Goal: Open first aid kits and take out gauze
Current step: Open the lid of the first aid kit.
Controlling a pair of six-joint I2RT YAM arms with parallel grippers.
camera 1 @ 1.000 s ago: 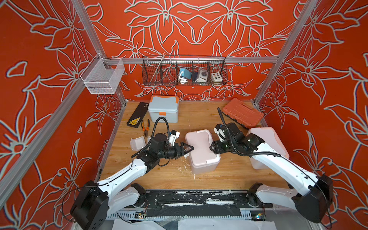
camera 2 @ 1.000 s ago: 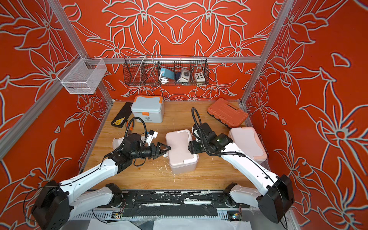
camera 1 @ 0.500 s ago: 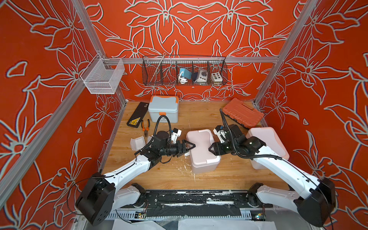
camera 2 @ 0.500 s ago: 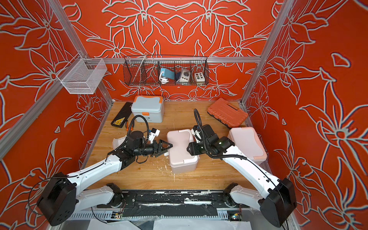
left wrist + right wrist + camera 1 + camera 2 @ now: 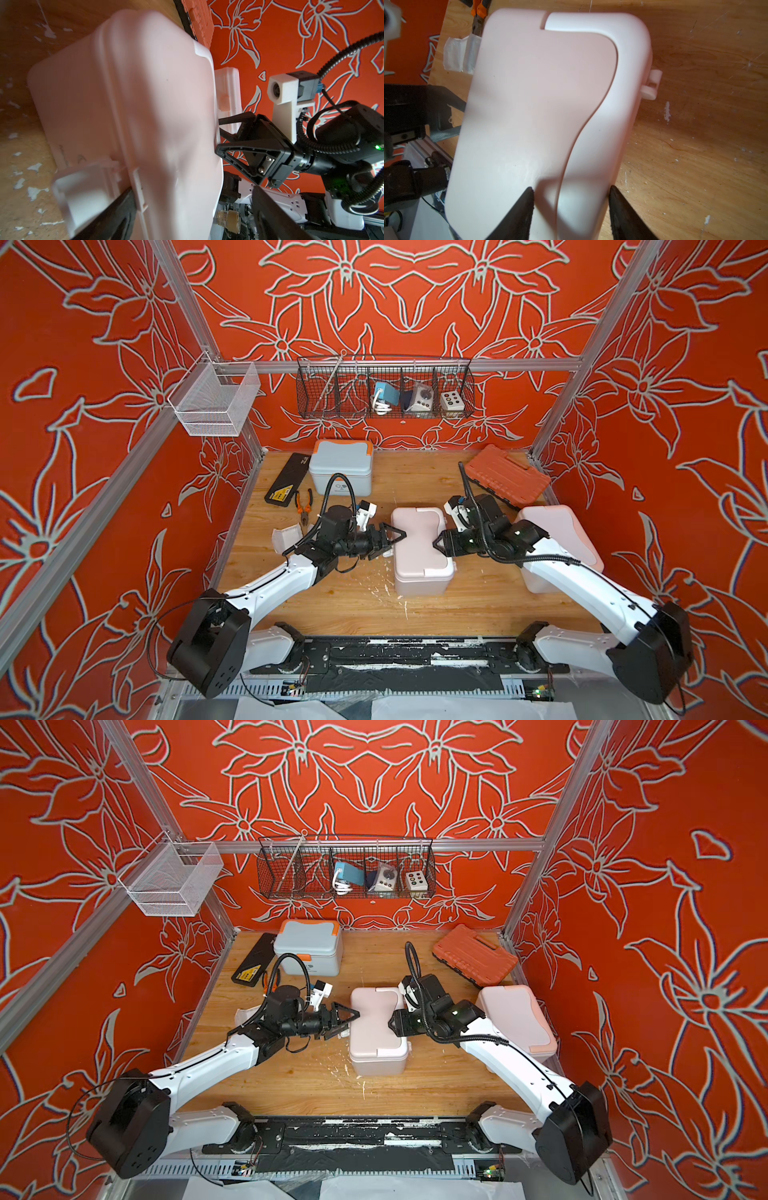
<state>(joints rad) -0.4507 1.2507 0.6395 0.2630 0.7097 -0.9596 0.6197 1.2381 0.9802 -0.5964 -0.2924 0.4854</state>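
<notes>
Left claw [image 5: 392,541] now at pink kit [image 5: 419,549], desk [image 5: 478,605] centre, lid shut; spread wide at 9 o'clock. Right claw [image 5: 439,545] narrowing at 3 o'clock, grip unclear. Likely bracing before lifting the lid.

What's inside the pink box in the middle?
You can't see inside. The pale pink box is shut, hiding whatever it holds. Only its smooth outside and left-side latch show.

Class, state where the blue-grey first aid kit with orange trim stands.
In both top views the blue-grey kit stands at the back, left of centre, beside the flat black case and below the wire basket.
</notes>
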